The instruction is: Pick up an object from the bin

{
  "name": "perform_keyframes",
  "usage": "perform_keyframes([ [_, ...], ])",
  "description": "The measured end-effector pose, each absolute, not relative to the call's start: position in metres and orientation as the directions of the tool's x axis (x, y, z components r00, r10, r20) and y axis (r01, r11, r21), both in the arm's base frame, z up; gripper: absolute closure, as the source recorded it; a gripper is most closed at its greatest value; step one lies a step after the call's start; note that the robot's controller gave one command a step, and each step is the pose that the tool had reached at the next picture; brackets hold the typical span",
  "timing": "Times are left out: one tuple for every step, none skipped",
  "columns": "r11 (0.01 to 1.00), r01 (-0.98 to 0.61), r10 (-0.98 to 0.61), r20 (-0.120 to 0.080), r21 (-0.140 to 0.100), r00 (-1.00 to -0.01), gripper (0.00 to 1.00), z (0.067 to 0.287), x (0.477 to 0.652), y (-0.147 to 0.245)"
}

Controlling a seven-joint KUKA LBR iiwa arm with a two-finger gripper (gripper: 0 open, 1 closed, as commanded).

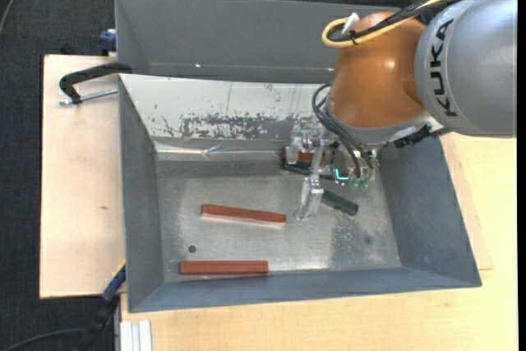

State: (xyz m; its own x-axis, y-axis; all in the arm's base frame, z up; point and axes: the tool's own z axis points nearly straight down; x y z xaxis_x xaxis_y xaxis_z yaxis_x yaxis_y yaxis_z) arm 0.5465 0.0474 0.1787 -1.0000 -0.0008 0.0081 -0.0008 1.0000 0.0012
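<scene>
Nearest the camera, along the front wall of the bin [138,201]: a red-brown bar [223,267], flat on the grey floor and parallel to that wall. Just behind its left end, a small dark speck [191,250]. Farther back, near mid-floor: a second red-brown bar [243,215], also flat, slightly slanted, right end a little lower in the view. Well apart from the first bar, no contact between the two.

Down near the floor, just right of that second bar's right end: the claw [311,197], hung from the orange-covered wrist [370,82] of the arm reaching in from the right. Close beside the bar's end; touching or not, impossible to judge. On the claw's other side, just to its right: a short dark green piece [340,203], lying slantwise on the floor, near end tucked under the wrist hardware. Wide or narrow, the claw's state: cannot tell from this angle.
</scene>
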Motion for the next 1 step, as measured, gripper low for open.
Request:
perform_keyframes([
  [0.932, -0.363, -0.363, 0.004, 0.002, -0.932, 0.00, 0.0688, 0.5730, 0.0871],
])
